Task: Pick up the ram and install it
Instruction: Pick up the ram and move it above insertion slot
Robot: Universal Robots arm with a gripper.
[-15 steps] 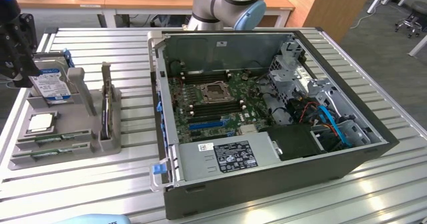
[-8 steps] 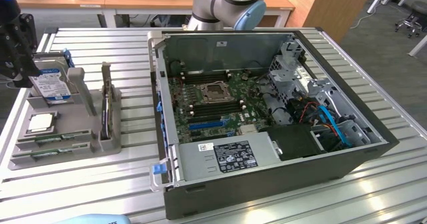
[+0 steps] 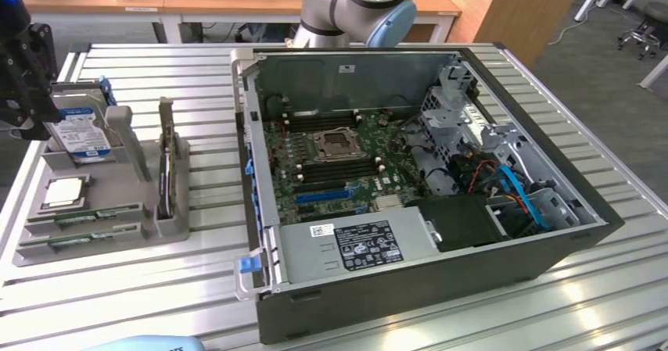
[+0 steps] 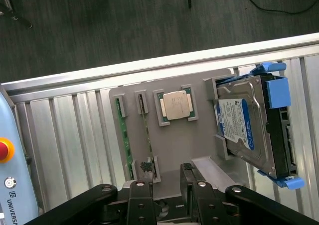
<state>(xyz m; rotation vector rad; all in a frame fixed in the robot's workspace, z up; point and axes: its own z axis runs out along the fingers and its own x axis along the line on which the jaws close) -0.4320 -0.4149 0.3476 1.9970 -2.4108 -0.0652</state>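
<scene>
Two ram sticks [image 4: 122, 135] [image 4: 146, 130], thin green boards, stand on edge in slots of the grey tray [image 4: 174, 150]. In the exterior view the ram [image 3: 84, 218] sits at the tray's [image 3: 115, 234] near end. My gripper [image 4: 166, 172] hovers above the tray, open, with nothing between its dark fingertips [image 4: 144, 168]. One stick's end lies just off one fingertip. In the exterior view the gripper [image 3: 30, 120] hangs at the far left, over the hard drive end of the tray. The open computer case [image 3: 418, 171] shows its motherboard [image 3: 334, 155] with long memory slots around the processor socket.
A square silver processor [image 4: 176, 105] and a blue-labelled hard drive [image 4: 244, 125] in a blue-clipped carrier share the tray. A dark card [image 3: 165, 155] stands upright on the tray's right side. A light-blue pendant [image 4: 7, 160] with a red button lies beside the tray. The table is ribbed metal.
</scene>
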